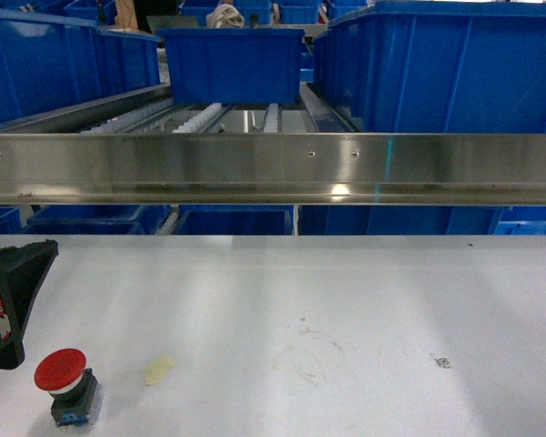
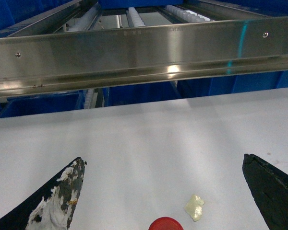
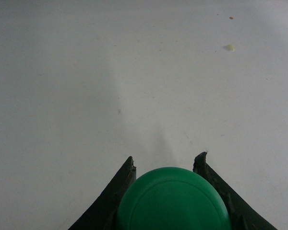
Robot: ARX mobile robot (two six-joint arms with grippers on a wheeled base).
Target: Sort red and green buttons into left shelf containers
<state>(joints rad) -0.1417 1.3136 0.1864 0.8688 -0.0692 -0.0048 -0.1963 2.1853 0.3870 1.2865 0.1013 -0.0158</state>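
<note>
Tightly pinched, the right gripper (image 3: pixel 165 165) has both black fingers (image 3: pixel 116 191) pressed against the green button (image 3: pixel 173 199), held above the white table (image 3: pixel 110 86). Over on the left, the left gripper (image 2: pixel 163 172) stands spread wide, one worn fingertip (image 2: pixel 67 184) flaked white, with the red button (image 1: pixel 62 381) between and just below its tips, upright on the table near a pale yellowish scrap (image 1: pixel 159 369). Beyond the steel rail (image 1: pixel 273 168) sit blue bins (image 1: pixel 55 59) on the left shelf.

white table (image 1: pixel 346 309), steel shelf rail (image 1: pixel 273 168)
</note>
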